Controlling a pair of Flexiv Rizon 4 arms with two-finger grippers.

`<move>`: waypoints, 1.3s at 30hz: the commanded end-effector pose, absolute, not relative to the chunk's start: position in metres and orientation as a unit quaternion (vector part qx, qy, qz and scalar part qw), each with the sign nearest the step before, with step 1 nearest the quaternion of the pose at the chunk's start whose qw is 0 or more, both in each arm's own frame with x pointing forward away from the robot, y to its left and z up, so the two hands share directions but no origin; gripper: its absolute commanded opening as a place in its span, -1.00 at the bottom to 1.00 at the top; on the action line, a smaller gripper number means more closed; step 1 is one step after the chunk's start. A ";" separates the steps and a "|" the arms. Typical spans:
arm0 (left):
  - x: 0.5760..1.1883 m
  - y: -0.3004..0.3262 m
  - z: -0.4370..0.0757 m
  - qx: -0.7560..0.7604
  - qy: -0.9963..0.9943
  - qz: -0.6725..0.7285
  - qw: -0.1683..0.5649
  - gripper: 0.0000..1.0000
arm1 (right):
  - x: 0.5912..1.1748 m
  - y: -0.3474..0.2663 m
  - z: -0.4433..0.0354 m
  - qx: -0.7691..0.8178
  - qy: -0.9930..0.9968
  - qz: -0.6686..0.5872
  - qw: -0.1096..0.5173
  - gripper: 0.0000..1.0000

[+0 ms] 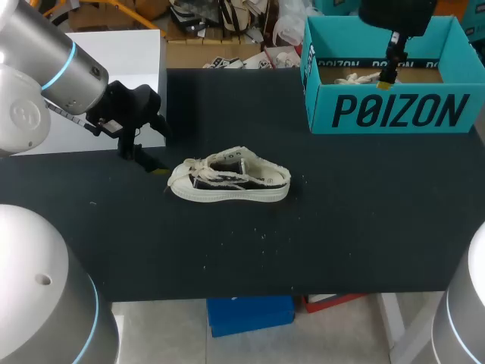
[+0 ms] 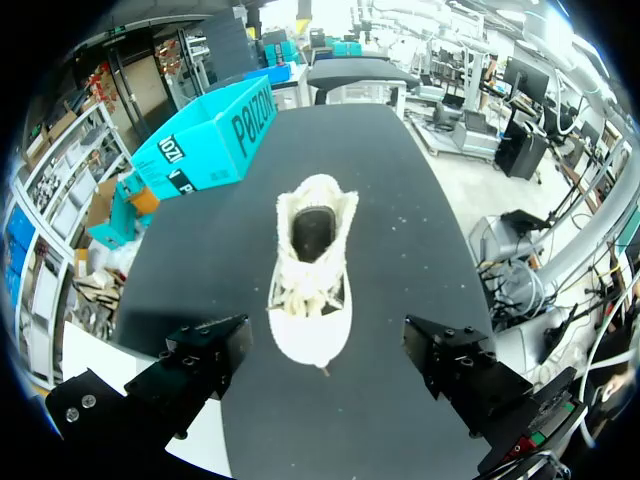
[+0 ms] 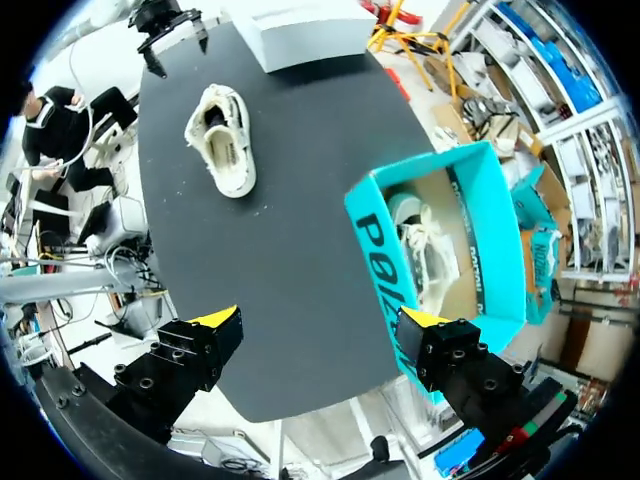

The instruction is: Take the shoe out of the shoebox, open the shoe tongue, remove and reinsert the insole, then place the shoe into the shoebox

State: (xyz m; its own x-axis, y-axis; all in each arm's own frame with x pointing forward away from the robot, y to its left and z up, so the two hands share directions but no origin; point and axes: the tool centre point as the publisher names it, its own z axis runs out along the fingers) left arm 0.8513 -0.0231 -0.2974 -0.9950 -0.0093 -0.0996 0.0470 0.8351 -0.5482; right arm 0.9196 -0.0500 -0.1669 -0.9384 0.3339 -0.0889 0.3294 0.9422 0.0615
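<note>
Your left gripper [image 1: 149, 161] is low over the counter [image 1: 341, 227], fingers spread wide and holding nothing, just off the toe of the shoe [image 1: 229, 182]. The shoe stands on its sole mid-counter, toe toward that gripper, well apart from the shoebox [image 1: 394, 110]. Your right gripper [image 1: 388, 72] hangs above the shoebox, released and empty. A second shoe [image 3: 425, 250] lies inside the box.
</note>
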 end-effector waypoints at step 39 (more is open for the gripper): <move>0.851 -0.023 -0.299 0.011 0.956 -0.288 0.051 1.00 | 0.869 0.057 -0.233 0.074 0.963 0.245 0.085 1.00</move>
State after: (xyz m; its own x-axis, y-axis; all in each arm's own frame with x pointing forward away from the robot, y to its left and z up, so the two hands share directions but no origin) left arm 0.8516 -0.0234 -0.2975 -0.9950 -0.0093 -0.0993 0.0469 0.8352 -0.5479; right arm 0.8772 0.0532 -0.2172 -0.9824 0.1671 -0.0834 0.1206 0.9085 0.4001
